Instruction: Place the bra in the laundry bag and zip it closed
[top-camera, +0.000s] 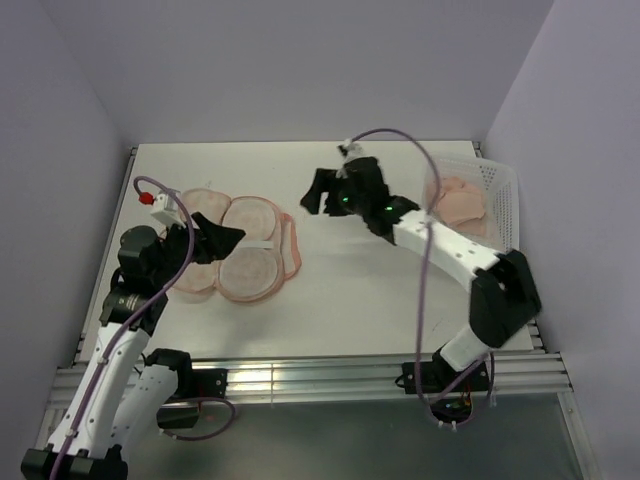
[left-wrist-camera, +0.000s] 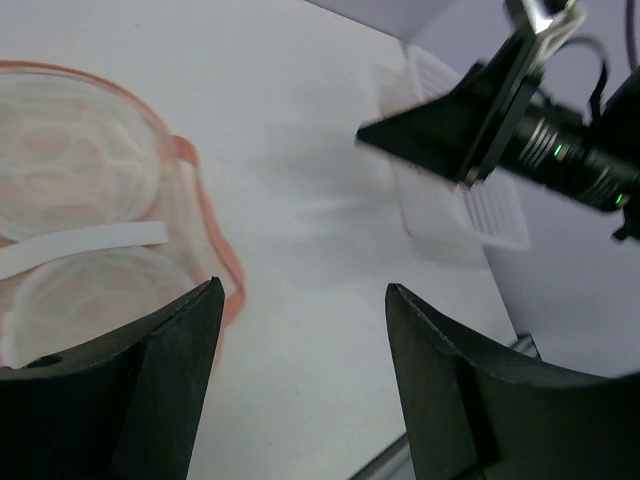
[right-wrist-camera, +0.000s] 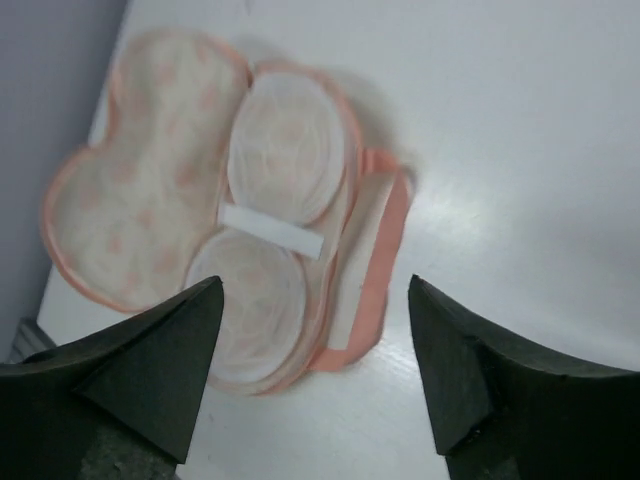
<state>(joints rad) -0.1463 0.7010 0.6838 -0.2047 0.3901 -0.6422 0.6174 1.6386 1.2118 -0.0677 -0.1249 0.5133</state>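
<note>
- bra (top-camera: 462, 200) bunched in white basket (top-camera: 503, 195), far right of tabletop (top-camera: 350, 290) — not bagged yet
- laundry bag (top-camera: 245, 250) lies open at left, well apart from bra
- right gripper (top-camera: 318, 192) away from the bra, facing the bag — jaws spread, empty
- left gripper (top-camera: 230, 237) over the bag, jaws spread, empty

Top camera looks down on the table (top-camera: 350, 290) from behind; both wrist cameras, nearer, share the bag (right-wrist-camera: 150, 200).
</note>
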